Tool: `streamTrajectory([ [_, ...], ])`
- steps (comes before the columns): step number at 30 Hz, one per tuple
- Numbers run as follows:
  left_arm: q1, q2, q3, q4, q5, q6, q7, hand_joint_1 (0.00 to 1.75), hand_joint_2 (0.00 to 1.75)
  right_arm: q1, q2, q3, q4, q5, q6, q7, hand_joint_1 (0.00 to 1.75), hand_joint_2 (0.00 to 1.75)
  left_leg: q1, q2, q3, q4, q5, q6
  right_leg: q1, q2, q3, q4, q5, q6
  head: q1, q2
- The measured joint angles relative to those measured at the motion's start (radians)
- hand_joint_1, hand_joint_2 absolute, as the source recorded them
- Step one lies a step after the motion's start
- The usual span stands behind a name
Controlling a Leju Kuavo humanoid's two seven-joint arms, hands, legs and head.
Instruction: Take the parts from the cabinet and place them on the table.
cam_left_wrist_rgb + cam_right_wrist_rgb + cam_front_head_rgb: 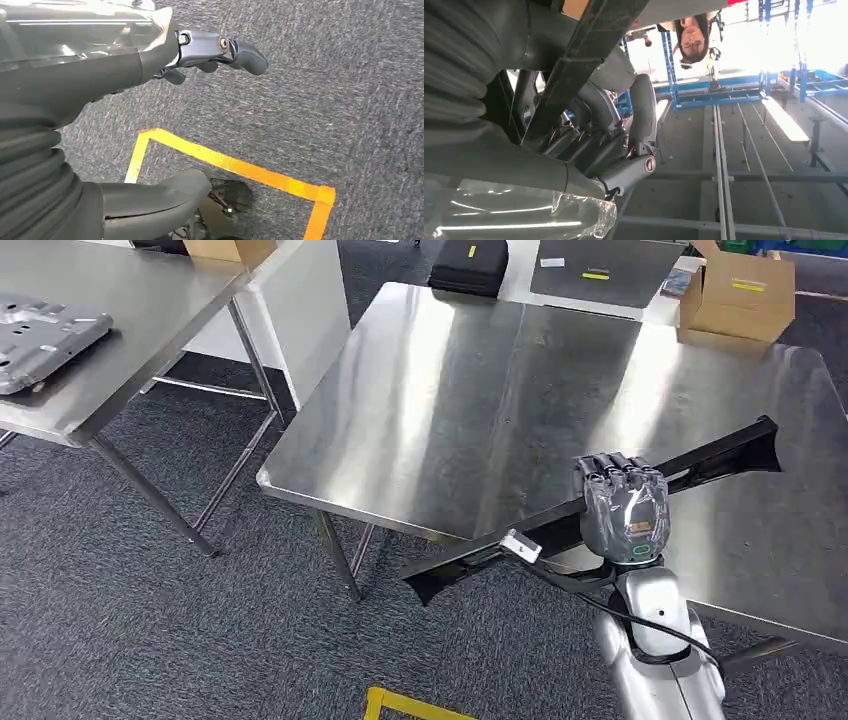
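Note:
A long black trim part (540, 530) lies slantwise in my right hand (622, 502), which grips it near its middle above the front edge of the steel table (480, 400). One end of the part juts out past the table's front edge over the carpet; the other end reaches over the table's right side. In the right wrist view the black part (584, 60) crosses the curled fingers (624, 150) of that hand. My left hand (210, 55) hangs over the carpet, holding nothing, its fingers apart.
A second steel table (120, 330) at the left carries a grey stamped metal plate (45, 340). A cardboard box (740, 295) and a black case (468, 265) stand at the far edge. Yellow floor tape (225, 162) marks the carpet. A person (694, 37) stands beyond.

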Motion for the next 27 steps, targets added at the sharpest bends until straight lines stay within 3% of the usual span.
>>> streamTrajectory([
  [1, -0.002, 0.000, 0.000, 0.000, 0.000, 0.000, 0.000, 0.00, 1.75, -0.002, 0.000, 0.000, 0.000, 0.000, 0.000, 0.000, 1.62, 1.75, -0.005, -0.001, 0.006, -0.009, -0.008, 0.004, 0.013, 0.000, -0.004, 0.003, -0.004, 0.006, 0.002, 0.000],
  [4, -0.001, 0.000, 0.000, 0.000, 0.000, 0.000, 0.000, 0.00, 1.75, -0.001, 0.000, 0.001, 0.000, 0.000, 0.000, 0.000, 1.62, 1.75, -0.014, -0.003, 0.005, -0.009, -0.009, 0.020, 0.009, 0.000, -0.003, -0.004, -0.003, 0.023, 0.000, 0.000],
  [5, -0.001, -0.001, 0.000, 0.000, 0.000, 0.000, 0.000, 0.00, 1.75, -0.002, 0.000, 0.000, -0.002, 0.000, 0.000, 0.000, 1.62, 1.75, -0.001, -0.001, 0.022, -0.026, 0.001, 0.033, 0.019, -0.001, -0.008, 0.003, -0.010, 0.029, 0.000, 0.000],
  [6, -0.001, -0.002, 0.000, 0.000, 0.000, 0.000, 0.000, 0.00, 1.75, -0.002, -0.001, 0.000, -0.002, 0.000, 0.000, 0.000, 1.62, 1.75, -0.006, -0.001, 0.027, -0.030, 0.003, 0.038, 0.011, -0.002, -0.017, 0.030, -0.025, 0.027, 0.003, 0.000],
  [9, -0.002, -0.002, 0.000, 0.000, 0.000, 0.000, 0.000, 0.00, 1.75, -0.001, -0.002, 0.000, 0.000, 0.000, 0.000, 0.000, 1.62, 1.75, -0.005, 0.000, 0.026, -0.030, 0.002, 0.044, 0.007, -0.001, -0.135, 0.257, -0.117, 0.019, 0.006, 0.000],
  [10, -0.002, -0.002, 0.000, 0.000, -0.001, -0.001, 0.001, 0.00, 1.75, 0.001, -0.002, 0.000, 0.000, 0.000, 0.000, 0.000, 1.62, 1.75, -0.005, -0.002, 0.026, -0.030, -0.003, 0.045, 0.007, -0.001, -0.176, 0.329, -0.131, 0.025, 0.006, 0.000],
  [11, -0.001, -0.002, 0.000, 0.000, -0.005, -0.002, 0.008, 0.00, 1.75, 0.002, -0.002, 0.000, 0.001, 0.001, 0.005, 0.000, 1.62, 1.75, -0.005, -0.002, 0.029, -0.030, -0.005, 0.044, 0.005, -0.002, -0.185, 0.335, -0.123, 0.034, 0.006, 0.000],
  [12, 0.000, -0.002, 0.000, 0.000, -0.009, -0.003, 0.013, 0.00, 1.75, 0.002, -0.002, 0.000, 0.002, 0.001, 0.008, 0.000, 1.62, 1.75, -0.004, -0.003, 0.032, -0.029, -0.007, 0.042, 0.002, -0.002, -0.167, 0.291, -0.097, 0.045, 0.006, 0.000],
  [14, -0.001, -0.004, 0.000, 0.000, -0.012, -0.004, 0.021, 0.00, 1.75, -0.002, -0.002, 0.000, 0.002, 0.001, 0.016, 0.000, 1.62, 1.75, -0.001, -0.006, 0.045, -0.027, -0.016, 0.032, -0.007, -0.004, -0.071, 0.094, -0.012, 0.069, 0.007, 0.000],
  [15, -0.001, -0.004, 0.000, 0.000, -0.013, -0.004, 0.022, 0.00, 1.75, -0.004, -0.001, 0.001, 0.002, 0.002, 0.017, 0.001, 1.62, 1.75, -0.004, -0.007, 0.048, -0.025, -0.023, 0.024, -0.013, -0.008, -0.031, 0.007, 0.013, 0.070, 0.009, 0.000],
  [16, -0.001, -0.003, 0.000, 0.000, -0.015, -0.004, 0.023, 0.00, 1.75, -0.006, 0.000, 0.002, 0.002, 0.002, 0.019, 0.001, 1.62, 1.75, -0.011, -0.007, 0.047, -0.022, -0.033, 0.016, -0.002, -0.006, -0.018, 0.003, 0.007, 0.055, 0.011, 0.000],
  [17, -0.001, -0.003, 0.000, 0.000, -0.017, -0.003, 0.024, 0.00, 1.75, -0.007, 0.000, 0.002, 0.002, 0.002, 0.020, 0.002, 1.62, 1.75, -0.010, -0.007, 0.047, -0.023, -0.042, 0.010, -0.001, -0.005, -0.023, 0.004, -0.001, 0.036, 0.008, 0.000],
  [19, -0.001, -0.002, 0.000, 0.000, -0.018, -0.003, 0.027, 0.00, 1.75, -0.006, -0.002, 0.001, 0.002, 0.002, 0.021, 0.002, 1.62, 1.75, -0.006, -0.005, 0.052, -0.027, -0.052, 0.000, 0.006, -0.002, -0.023, 0.006, -0.009, 0.019, 0.008, 0.000],
  [20, -0.003, -0.001, 0.000, -0.002, -0.018, -0.003, 0.027, 0.00, 1.75, -0.007, -0.001, 0.001, 0.001, 0.002, 0.021, 0.002, 1.62, 1.75, -0.003, -0.003, 0.060, -0.024, -0.060, -0.006, -0.005, 0.001, -0.010, 0.004, -0.012, 0.008, 0.006, 0.000],
  [21, -0.002, -0.001, 0.000, -0.002, -0.018, -0.003, 0.027, 0.00, 1.75, -0.006, 0.000, 0.001, 0.000, 0.002, 0.021, 0.002, 1.62, 1.75, 0.000, -0.002, 0.056, -0.007, -0.060, -0.009, -0.007, 0.003, 0.003, 0.002, -0.015, 0.003, 0.008, 0.000],
  [22, -0.004, -0.001, 0.000, -0.002, -0.018, -0.003, 0.027, 0.00, 1.75, -0.008, 0.000, 0.001, 0.000, 0.002, 0.021, 0.002, 1.62, 1.75, 0.001, 0.000, 0.032, 0.049, -0.077, -0.015, -0.007, 0.002, 0.018, 0.002, -0.025, -0.011, -0.001, 0.000],
  [23, -0.004, -0.001, -0.001, -0.002, -0.018, -0.003, 0.027, 0.00, 1.75, -0.008, 0.000, 0.000, 0.000, 0.002, 0.021, 0.002, 1.62, 1.75, 0.002, 0.000, -0.023, 0.142, -0.110, -0.021, -0.004, 0.001, 0.030, 0.002, -0.036, -0.019, 0.000, 0.000],
  [24, -0.002, -0.001, -0.001, -0.001, -0.018, -0.003, 0.027, 0.00, 1.75, -0.006, 0.000, 0.000, 0.000, 0.002, 0.021, 0.002, 1.62, 1.75, 0.002, 0.000, -0.087, 0.234, -0.137, -0.024, -0.001, 0.001, 0.041, 0.002, -0.047, -0.020, -0.002, 0.000],
  [25, 0.001, -0.002, -0.001, -0.001, -0.018, -0.003, 0.028, 0.00, 1.75, -0.004, 0.000, 0.001, 0.002, 0.002, 0.021, 0.002, 1.62, 1.75, 0.002, 0.000, -0.137, 0.296, -0.146, -0.025, 0.002, 0.002, 0.051, 0.002, -0.058, -0.022, -0.002, 0.000],
  [26, 0.004, -0.002, 0.000, 0.000, -0.018, -0.002, 0.029, 0.00, 1.75, -0.002, 0.000, 0.001, 0.002, 0.002, 0.021, 0.002, 1.62, 1.75, 0.001, 0.000, -0.178, 0.320, -0.124, -0.022, 0.005, 0.003, 0.067, 0.002, -0.071, -0.022, -0.001, 0.000],
  [27, 0.006, -0.002, 0.000, 0.000, -0.018, -0.002, 0.030, 0.00, 1.75, 0.000, 0.000, 0.001, 0.002, 0.002, 0.021, 0.002, 1.62, 1.75, 0.000, 0.000, -0.188, 0.289, -0.074, -0.018, 0.007, 0.006, 0.085, 0.002, -0.085, -0.022, -0.002, 0.000],
])
